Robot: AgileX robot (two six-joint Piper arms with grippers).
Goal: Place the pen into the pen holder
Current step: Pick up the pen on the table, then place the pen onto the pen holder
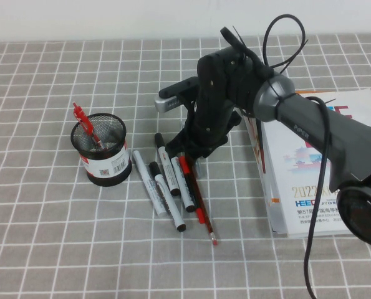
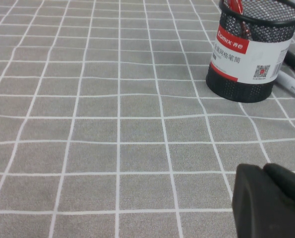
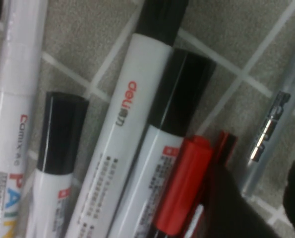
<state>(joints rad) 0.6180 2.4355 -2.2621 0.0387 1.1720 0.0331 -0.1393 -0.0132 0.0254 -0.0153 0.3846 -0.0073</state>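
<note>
Left gripper [image 2: 271, 203] idles low over the table [image 1: 42, 249], closed and empty, near the pen holder [image 1: 101, 149]. Right gripper [image 1: 194, 156] is down over the marker cluster; the pen [image 3: 271, 131] lies flat just beside its fingers, which are partly open, any closing motion unreadable.

We can see the right gripper [image 1: 196, 156] fingertips beneath its own wrist above the markers [image 1: 166, 180]. The pen [image 3: 268, 134] runs off the wrist picture's edge. The left gripper [image 2: 271, 201] shows only a dark corner
</note>
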